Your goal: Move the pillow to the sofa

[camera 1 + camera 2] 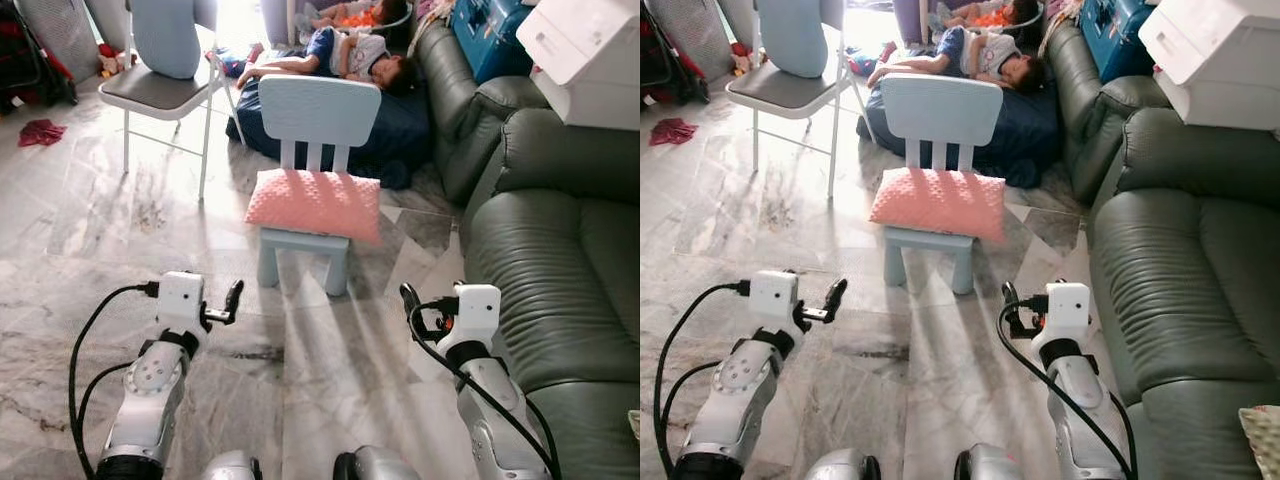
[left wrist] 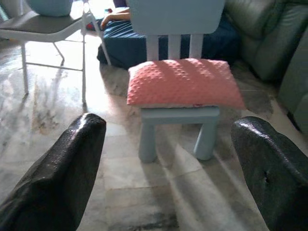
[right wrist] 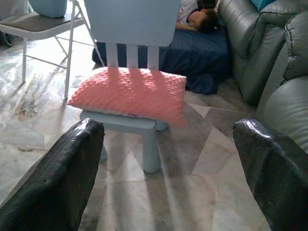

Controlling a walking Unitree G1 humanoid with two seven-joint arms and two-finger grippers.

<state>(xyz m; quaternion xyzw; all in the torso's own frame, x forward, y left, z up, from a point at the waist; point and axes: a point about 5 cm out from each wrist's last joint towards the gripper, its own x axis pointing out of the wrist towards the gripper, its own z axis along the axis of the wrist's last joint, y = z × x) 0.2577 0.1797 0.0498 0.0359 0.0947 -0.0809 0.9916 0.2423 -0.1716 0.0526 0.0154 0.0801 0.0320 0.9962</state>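
A marble floor fills the room, with a folding chair at the far left. In the middle the pink pillow lies on a small blue chair, and both the left gripper and the right gripper hang short of it, fingers spread apart. The green sofa stands along the right, well apart from the pillow.

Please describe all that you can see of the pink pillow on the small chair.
The pink pillow is rectangular, soft-looking, with a dotted, bumpy fabric. It lies flat on the seat of the small light-blue chair, its back edge by the backrest slats, and it overhangs the seat at the sides. Stripes of sunlight and shadow cross it. Nothing else touches it; both grippers are short of it, open. The green sofa stands to its right.
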